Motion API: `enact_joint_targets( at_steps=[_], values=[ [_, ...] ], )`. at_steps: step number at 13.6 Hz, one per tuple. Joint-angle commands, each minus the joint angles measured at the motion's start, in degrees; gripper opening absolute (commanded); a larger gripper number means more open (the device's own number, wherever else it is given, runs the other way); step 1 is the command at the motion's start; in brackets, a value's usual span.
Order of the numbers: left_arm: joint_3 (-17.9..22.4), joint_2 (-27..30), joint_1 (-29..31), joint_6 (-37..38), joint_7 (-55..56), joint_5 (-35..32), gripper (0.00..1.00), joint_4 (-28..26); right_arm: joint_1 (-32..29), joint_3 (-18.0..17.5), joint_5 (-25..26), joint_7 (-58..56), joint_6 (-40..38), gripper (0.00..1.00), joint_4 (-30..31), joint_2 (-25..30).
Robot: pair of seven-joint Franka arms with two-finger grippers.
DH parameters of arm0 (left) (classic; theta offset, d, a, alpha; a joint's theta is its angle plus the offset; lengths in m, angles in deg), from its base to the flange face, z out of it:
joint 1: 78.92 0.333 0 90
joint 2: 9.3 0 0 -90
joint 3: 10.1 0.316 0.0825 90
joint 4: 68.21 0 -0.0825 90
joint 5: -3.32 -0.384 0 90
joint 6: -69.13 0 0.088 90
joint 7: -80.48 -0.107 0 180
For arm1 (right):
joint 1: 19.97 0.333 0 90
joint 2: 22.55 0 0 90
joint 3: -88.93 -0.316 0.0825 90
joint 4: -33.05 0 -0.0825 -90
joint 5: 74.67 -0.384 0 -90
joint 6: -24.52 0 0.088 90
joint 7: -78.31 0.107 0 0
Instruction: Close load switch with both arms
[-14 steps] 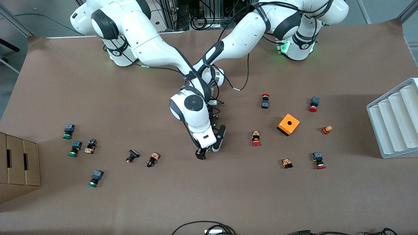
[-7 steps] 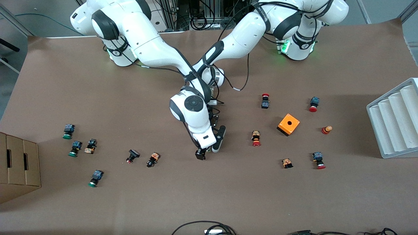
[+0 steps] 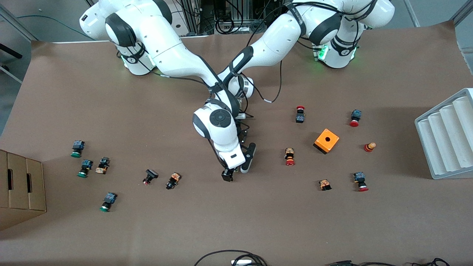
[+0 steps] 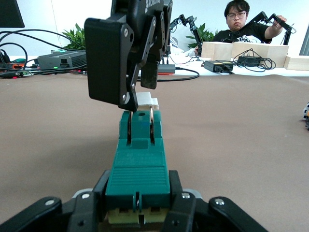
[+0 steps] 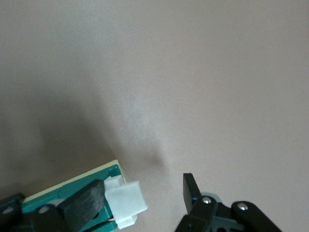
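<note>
Green moulded plastic, the load switch lies lengthwise in the left gripper, whose black fingers are clamped on its near end low over the brown paper-covered table. Both arms cross at the table's middle. The right gripper points down at the switch's white slider piece, fingers well apart.

Robotics lab: brown-papered table, cable-cluttered bench, seated operator.
</note>
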State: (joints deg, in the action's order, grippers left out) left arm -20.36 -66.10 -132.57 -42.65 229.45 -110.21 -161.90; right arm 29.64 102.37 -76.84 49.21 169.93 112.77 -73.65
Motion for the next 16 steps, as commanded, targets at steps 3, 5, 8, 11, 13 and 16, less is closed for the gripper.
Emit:
enact_joint_targets(
  at_steps=[3, 5, 8, 11, 13, 16],
  values=[
    [0.15, -0.86, -0.14, 0.25, 0.70, -1.17, 0.51, 1.23, -0.31, 0.89, 0.32, 0.62, 1.45, 0.75, -2.45, -2.43],
    [0.15, -0.86, -0.14, 0.25, 0.70, -1.17, 0.51, 1.22, -0.31, 0.89, 0.32, 0.62, 1.54, 0.75, -2.45, -2.43],
    [0.15, -0.86, -0.14, 0.25, 0.70, -1.17, 0.51, 1.23, -0.31, 0.89, 0.32, 0.62, 1.54, 0.75, -2.45, -2.61],
    [0.15, -0.86, -0.14, 0.25, 0.70, -1.26, 0.51, 1.23, -0.31, 0.89, 0.32, 0.62, 2.15, 0.75, -2.45, -2.87],
    [0.15, -0.86, -0.14, 0.25, 0.70, -1.26, 0.51, 1.23, -0.31, 0.89, 0.32, 0.62, 2.16, 0.75, -2.45, -2.87],
    [0.15, -0.86, -0.14, 0.25, 0.70, -1.26, 0.51, 1.23, -0.31, 0.80, -1.77, 0.97, 1.89, 0.99, -2.37, -1.47]
  ],
)
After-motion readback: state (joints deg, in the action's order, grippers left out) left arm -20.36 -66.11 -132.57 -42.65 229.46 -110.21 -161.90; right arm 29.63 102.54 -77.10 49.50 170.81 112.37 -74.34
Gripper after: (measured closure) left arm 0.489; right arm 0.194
